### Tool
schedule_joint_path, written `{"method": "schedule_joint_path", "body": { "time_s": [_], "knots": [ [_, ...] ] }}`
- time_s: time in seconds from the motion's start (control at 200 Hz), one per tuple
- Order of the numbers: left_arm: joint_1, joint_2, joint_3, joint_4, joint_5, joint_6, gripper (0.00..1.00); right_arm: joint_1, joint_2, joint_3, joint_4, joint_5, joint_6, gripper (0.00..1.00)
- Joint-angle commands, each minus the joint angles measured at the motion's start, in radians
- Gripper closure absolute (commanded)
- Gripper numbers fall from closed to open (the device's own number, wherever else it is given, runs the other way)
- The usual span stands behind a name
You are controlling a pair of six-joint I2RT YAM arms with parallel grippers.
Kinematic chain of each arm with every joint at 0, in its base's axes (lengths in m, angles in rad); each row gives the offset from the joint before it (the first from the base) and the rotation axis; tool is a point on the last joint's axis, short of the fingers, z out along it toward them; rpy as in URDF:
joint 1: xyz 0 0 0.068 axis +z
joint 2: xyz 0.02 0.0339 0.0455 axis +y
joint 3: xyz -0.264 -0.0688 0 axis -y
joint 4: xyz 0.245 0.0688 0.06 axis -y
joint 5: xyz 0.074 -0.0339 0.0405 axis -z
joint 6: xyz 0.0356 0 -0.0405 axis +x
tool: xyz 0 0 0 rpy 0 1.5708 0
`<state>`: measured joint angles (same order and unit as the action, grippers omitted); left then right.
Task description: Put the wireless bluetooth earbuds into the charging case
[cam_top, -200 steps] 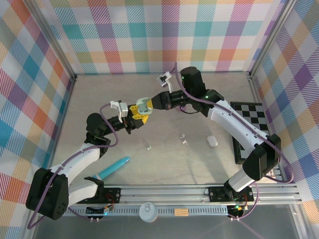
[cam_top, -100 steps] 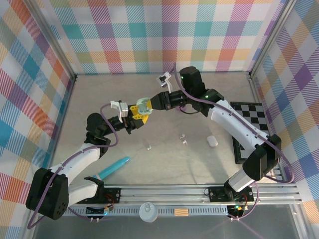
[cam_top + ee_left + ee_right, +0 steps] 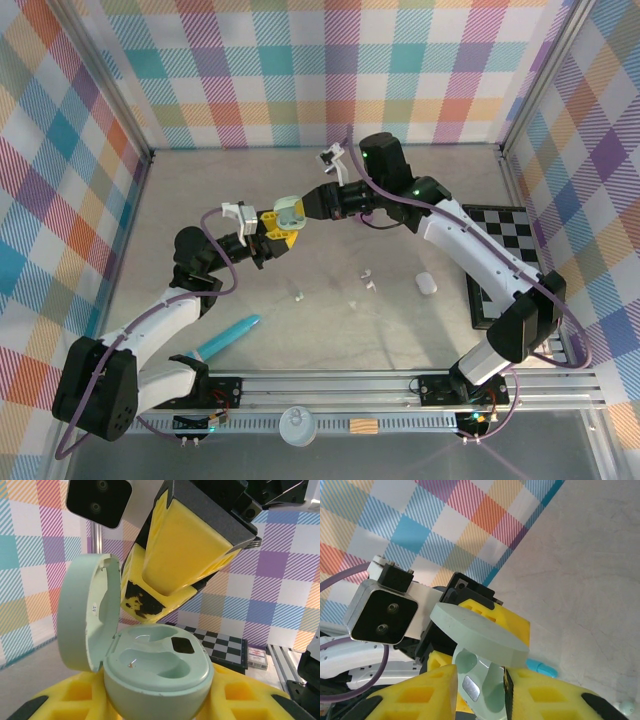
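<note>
A mint green charging case (image 3: pixel 160 672) stands with its lid (image 3: pixel 85 615) swung open to the left and both wells empty. My left gripper (image 3: pixel 157 702) is shut on the case's base, its yellow pads (image 3: pixel 250 697) on either side. My right gripper (image 3: pixel 480 690) hovers just above the case, open a little, with nothing between its yellow fingers (image 3: pixel 420 695); the lid (image 3: pixel 480 632) sits just beyond their tips. From the top view both grippers meet mid-table: left (image 3: pixel 275 226), right (image 3: pixel 302 207). Three tiny earbuds lie on the table: one mint (image 3: pixel 298 296) and two white (image 3: pixel 366 272) (image 3: pixel 372 285).
A white pebble-like case (image 3: pixel 426 283) lies right of the white earbuds. A turquoise stick (image 3: pixel 228 337) lies near the left arm's base. A checkerboard plate (image 3: pixel 510 250) sits at the right edge. Plaid walls close in the back and both sides.
My right gripper's fingers have parted slightly beside the case's lid. Neither arm has shifted noticeably, and the case stays in my left gripper.
</note>
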<state>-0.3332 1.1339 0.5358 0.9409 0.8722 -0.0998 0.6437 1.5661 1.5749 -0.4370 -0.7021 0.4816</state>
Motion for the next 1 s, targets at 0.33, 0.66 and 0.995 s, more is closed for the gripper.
{"method": "schedule_joint_path", "body": {
  "time_s": [0.33, 0.66, 0.995],
  "knots": [
    [-0.007, 0.052, 0.032, 0.066, -0.040, 0.051, 0.68, -0.005, -0.242, -0.136, 0.074, 0.127, -0.041, 0.45],
    [0.003, 0.050, 0.035, 0.073, -0.047, 0.051, 0.68, -0.156, -0.543, -0.376, -0.046, 0.457, 0.061, 0.41],
    [0.012, 0.025, 0.027, 0.077, -0.055, 0.051, 0.68, -0.249, -0.513, -0.451, -0.539, 0.974, 0.045, 0.40]
  ]
}}
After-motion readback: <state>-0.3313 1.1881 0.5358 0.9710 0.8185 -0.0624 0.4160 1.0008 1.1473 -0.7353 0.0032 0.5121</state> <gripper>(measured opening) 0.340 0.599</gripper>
